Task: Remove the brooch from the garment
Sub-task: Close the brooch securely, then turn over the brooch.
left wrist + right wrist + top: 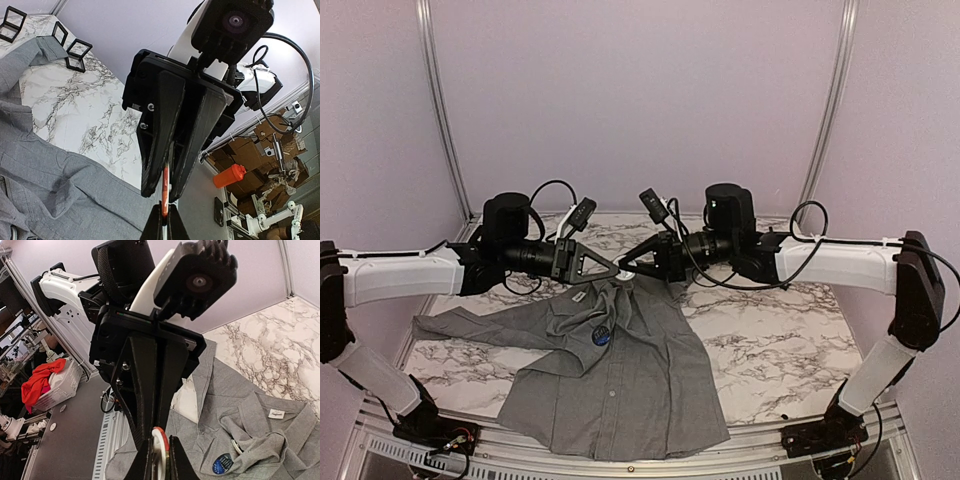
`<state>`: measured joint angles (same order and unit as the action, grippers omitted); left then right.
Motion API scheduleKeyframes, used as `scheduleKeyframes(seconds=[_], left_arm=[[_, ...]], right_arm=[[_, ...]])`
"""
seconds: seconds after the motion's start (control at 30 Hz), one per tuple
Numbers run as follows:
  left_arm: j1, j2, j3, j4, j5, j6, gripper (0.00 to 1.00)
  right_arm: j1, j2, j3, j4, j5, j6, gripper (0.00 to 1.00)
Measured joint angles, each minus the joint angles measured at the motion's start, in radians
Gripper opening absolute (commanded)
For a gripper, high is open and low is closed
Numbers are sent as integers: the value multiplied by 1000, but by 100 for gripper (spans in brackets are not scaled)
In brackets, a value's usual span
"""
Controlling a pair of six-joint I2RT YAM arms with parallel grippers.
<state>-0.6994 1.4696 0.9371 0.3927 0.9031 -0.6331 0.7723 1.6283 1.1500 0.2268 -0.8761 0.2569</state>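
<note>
The garment (620,390), a grey collared shirt, lies spread on the marble table, its collar toward the back. Above the collar my two grippers meet tip to tip. A thin round brooch with a red rim and white face (160,447) is pinched between them, seen edge-on as an orange-red strip (165,190) in the left wrist view. My left gripper (165,222) is shut on one side of it. My right gripper (161,462) is shut on the other side. A round blue badge (602,336) sits on the shirt's chest (222,463).
The marble table (770,340) shows to the right of the shirt. Small black frames (77,54) stand on the table beyond a sleeve. Off the table are an orange bottle (230,176) and a white basket with red cloth (47,385).
</note>
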Motion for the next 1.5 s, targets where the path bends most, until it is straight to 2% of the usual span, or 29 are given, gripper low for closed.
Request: scheduleKeyframes(seconds=[0.3, 0.57, 0.83, 1.1, 1.5], left_arm=[[1, 0, -11, 27, -26, -25, 0], [-3, 0, -8, -10, -85, 21, 0], [-23, 0, 8, -66, -132, 76, 0], [-23, 0, 24, -116, -171, 119, 0], [-23, 0, 62, -187, -259, 220, 0]], right_arm=[[5, 0, -29, 76, 41, 60, 11], [6, 0, -42, 89, 89, 77, 17], [16, 0, -44, 92, 139, 83, 30], [5, -26, -69, 92, 172, 87, 55], [-20, -170, -108, 79, 303, 98, 76]])
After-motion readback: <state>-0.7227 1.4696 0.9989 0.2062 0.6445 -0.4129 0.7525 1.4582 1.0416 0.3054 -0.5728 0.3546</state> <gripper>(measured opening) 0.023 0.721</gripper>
